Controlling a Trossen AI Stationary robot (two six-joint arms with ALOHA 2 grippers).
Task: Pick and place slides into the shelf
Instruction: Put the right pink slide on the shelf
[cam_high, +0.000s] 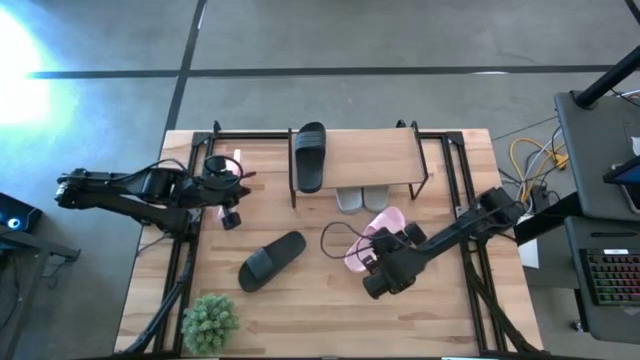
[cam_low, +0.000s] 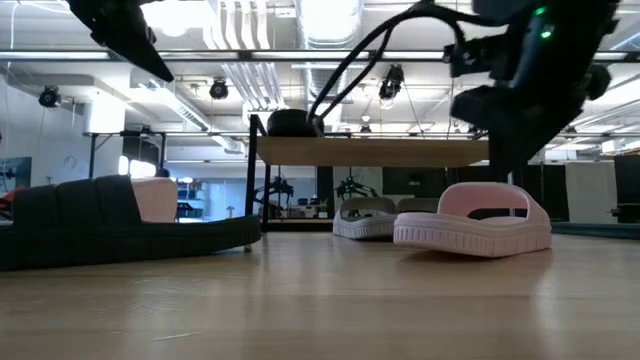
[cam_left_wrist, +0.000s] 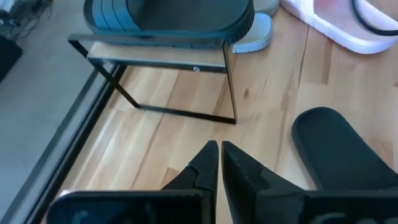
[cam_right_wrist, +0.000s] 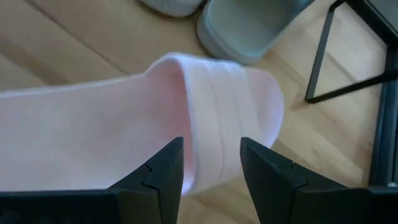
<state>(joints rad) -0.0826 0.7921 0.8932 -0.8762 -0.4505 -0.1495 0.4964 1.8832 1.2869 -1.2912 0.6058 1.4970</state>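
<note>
Right hand (cam_right_wrist: 210, 163) hangs open over the pink slide (cam_right_wrist: 155, 124), fingers straddling its strap for a grasp; slide lies on the bench just in front of the shelf (cam_high: 370, 158). Left hand (cam_left_wrist: 219, 163) waits shut near the bench's left edge.

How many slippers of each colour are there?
Black slides: 2, one on the shelf top, one on the table.
Grey slides: 2, under the shelf.
Pink slides: 2, one under the right gripper, one under the left arm.
Total: 6
</note>
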